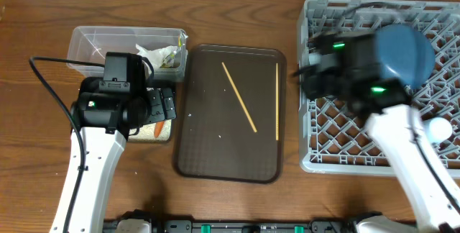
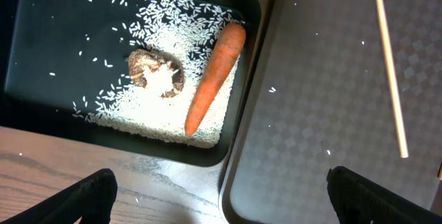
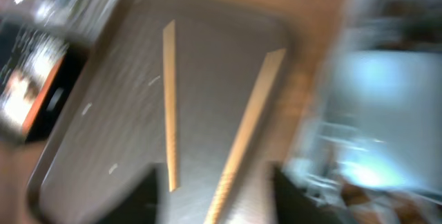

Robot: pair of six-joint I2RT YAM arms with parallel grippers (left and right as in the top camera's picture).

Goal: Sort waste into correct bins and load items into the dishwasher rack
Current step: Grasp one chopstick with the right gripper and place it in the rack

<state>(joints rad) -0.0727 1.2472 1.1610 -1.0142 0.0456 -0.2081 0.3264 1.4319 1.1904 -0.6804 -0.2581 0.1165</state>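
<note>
Two wooden chopsticks (image 1: 239,96) (image 1: 277,101) lie on the dark brown serving tray (image 1: 215,154). The black tray (image 2: 41,58) holds an orange carrot (image 2: 215,75), a brown food scrap (image 2: 157,73) and white rice grains (image 2: 200,124). The clear tub (image 1: 93,42) holds a white napkin (image 1: 154,51) and a yellow-green wrapper (image 1: 169,59). The dark blue bowl (image 1: 406,53) sits in the grey rack (image 1: 323,154). My left gripper (image 2: 221,196) is open and empty above the black tray's near corner. My right gripper (image 3: 214,196) is open and empty, over the serving tray's right edge, with both chopsticks (image 3: 169,99) (image 3: 245,124) blurred in its view.
A white rounded item (image 1: 436,130) sits at the rack's right side. Brown wooden table (image 1: 43,175) surrounds the trays. The left arm covers most of the black tray from overhead. A cable (image 1: 50,89) loops at the left.
</note>
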